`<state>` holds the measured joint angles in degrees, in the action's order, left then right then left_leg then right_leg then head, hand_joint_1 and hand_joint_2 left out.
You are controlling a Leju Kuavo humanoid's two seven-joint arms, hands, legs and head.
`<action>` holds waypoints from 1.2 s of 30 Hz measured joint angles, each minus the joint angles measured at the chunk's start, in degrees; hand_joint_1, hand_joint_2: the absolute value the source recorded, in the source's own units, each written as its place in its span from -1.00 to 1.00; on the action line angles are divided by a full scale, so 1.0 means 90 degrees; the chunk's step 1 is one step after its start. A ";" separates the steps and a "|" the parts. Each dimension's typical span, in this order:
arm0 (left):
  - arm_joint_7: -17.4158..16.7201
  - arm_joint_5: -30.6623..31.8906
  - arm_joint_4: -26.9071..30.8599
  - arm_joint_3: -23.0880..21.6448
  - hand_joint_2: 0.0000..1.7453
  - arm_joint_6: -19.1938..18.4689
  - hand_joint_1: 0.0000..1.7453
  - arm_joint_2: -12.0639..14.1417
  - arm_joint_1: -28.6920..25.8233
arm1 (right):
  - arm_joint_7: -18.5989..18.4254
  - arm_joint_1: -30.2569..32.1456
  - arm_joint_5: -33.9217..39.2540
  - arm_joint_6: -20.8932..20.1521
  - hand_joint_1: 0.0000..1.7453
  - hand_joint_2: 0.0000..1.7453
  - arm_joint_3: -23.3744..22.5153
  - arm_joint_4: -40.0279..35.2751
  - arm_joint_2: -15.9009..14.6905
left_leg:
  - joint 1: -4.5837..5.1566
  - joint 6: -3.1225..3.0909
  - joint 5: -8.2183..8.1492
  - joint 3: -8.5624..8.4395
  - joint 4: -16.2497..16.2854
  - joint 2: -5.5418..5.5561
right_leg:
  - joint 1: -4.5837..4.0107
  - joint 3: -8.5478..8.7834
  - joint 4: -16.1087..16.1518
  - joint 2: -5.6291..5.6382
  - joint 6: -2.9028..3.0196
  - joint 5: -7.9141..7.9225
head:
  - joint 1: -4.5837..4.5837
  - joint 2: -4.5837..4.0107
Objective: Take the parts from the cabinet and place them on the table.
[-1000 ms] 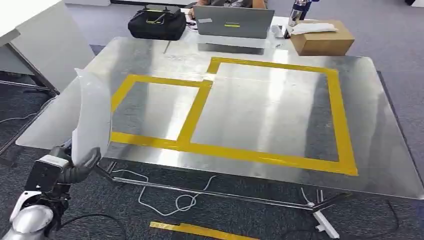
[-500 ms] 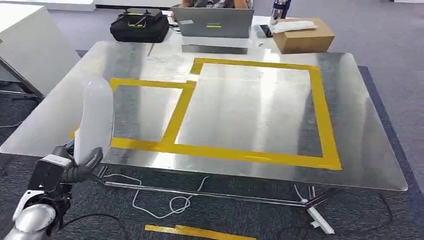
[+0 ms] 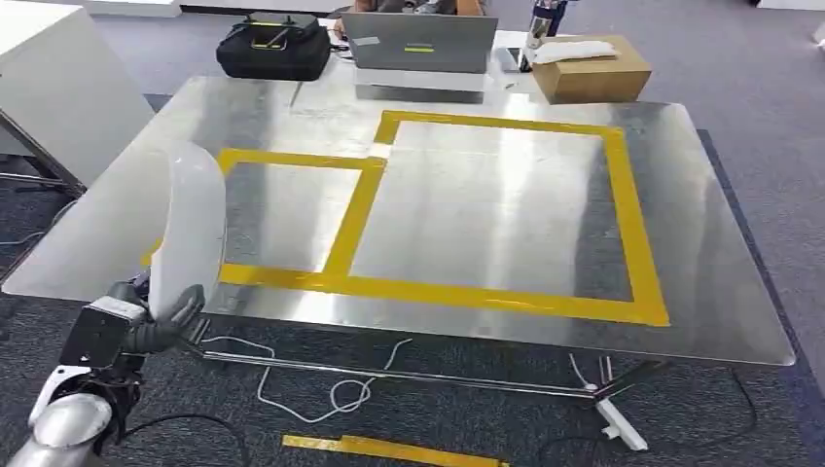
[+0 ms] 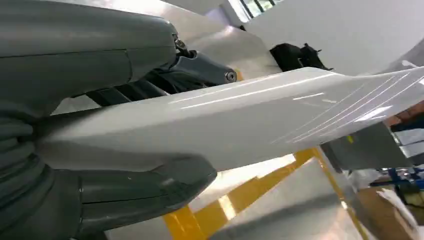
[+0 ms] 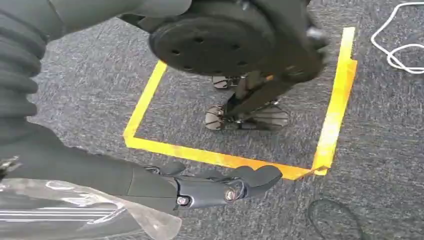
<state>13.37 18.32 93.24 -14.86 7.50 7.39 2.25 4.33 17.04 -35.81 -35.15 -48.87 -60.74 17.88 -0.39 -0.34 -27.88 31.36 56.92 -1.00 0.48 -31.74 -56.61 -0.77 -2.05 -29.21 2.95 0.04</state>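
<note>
A white curved shell part stands upright in my left hand, just off the near-left corner of the metal table. In the left wrist view the thumb and the dark fingers grip the same glossy part from both sides. My right hand hangs low over the carpet, its fingers lying straight along a clear, film-wrapped part; the thumb is hidden.
Yellow tape marks two rectangles on the table. A black bag, a laptop and a cardboard box sit at its far edge. A white cabinet stands left. Cables and yellow floor tape lie below.
The whole view has shifted as the camera moved, bringing the table slightly to the left. My left hand keeps the white part upright in the same grip.
</note>
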 joint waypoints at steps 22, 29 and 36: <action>-0.0688 0.0024 -0.1828 -0.0357 1.00 0.0129 1.00 -0.0158 0.1601 | -0.0367 0.0255 0.1267 0.0236 -1.00 1.00 0.1444 0.0291 -0.0553 | 0.0036 -0.0233 0.0086 0.0069 -0.0087 0.0091 | -0.0011 0.0164 -0.0767 0.0152 -0.0003 -0.0513 | -0.0005 0.0000; -0.0727 0.0024 -0.1923 -0.0403 1.00 0.0172 1.00 -0.0175 0.1550 | -0.0615 0.0566 0.1851 0.0482 -1.00 1.00 0.1943 0.0277 -0.0799 | 0.0031 -0.0167 -0.0518 -0.0684 -0.0086 0.0104 | 0.0010 -0.0750 -0.0543 0.0118 -0.0059 0.0050 | 0.0010 0.0000; -0.0604 0.0063 -0.2013 -0.0478 1.00 0.0294 1.00 -0.0185 0.1569 | -0.0869 0.0797 0.2898 0.1105 -1.00 1.00 0.2629 0.0107 -0.1058 | 0.0022 0.0081 -0.0702 -0.0714 0.0368 0.0119 | -0.0028 -0.0426 -0.0210 0.0091 0.0317 0.0307 | -0.0012 0.0002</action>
<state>7.93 18.88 75.12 -19.17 10.14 5.73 16.38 -3.50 24.22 -9.72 -25.21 -25.21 -59.78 8.35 -0.19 0.39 -34.20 24.93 60.22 0.07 0.23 -35.57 -58.50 0.05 0.80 -26.45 2.84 0.07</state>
